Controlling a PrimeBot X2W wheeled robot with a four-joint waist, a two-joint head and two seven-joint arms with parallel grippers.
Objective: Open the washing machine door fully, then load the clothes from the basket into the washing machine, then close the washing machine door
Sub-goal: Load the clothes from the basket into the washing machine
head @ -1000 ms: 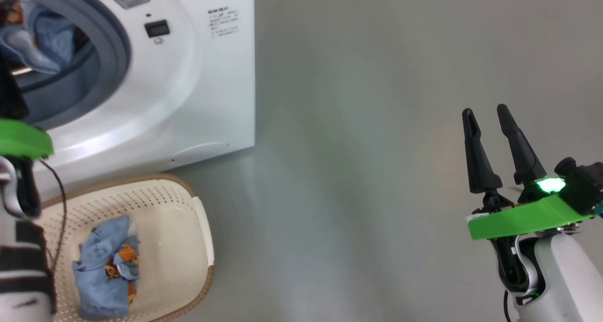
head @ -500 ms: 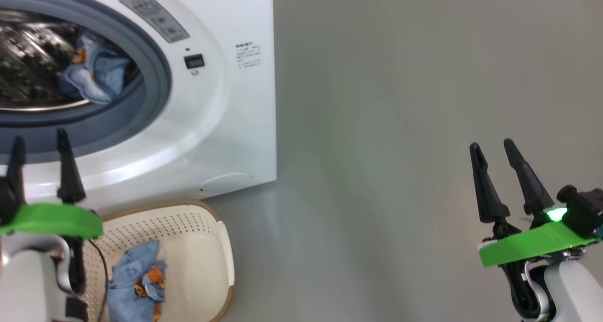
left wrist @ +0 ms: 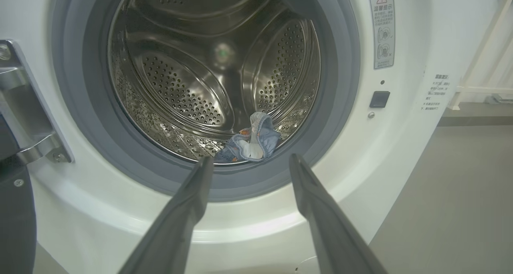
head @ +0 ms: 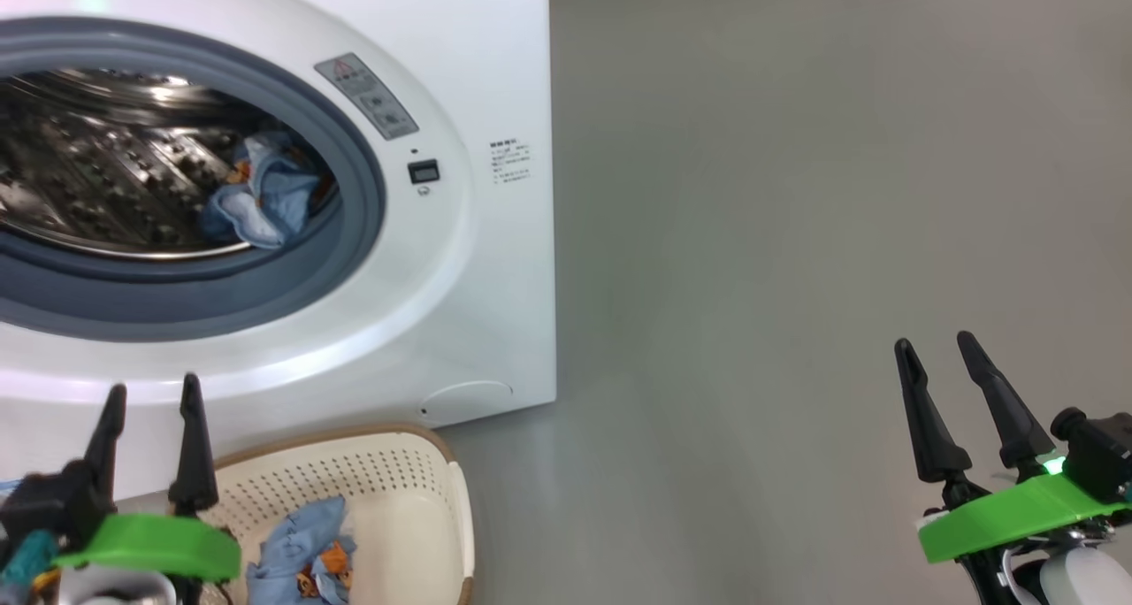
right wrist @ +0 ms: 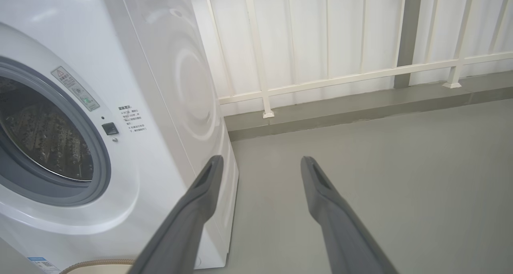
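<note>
the left gripper, jaws wide and empty, hangs near the basket; clothes lie in it beside the jaws, perhaps one piece. another garment sits in the washing machine. the right gripper, equally wide, stands well apart.

The floor is smooth, plain grey, with soft and even light on it. At its far edge runs a low grey kerb. On it stands a white railing, before a white panelled wall with one grey pillar.
</note>
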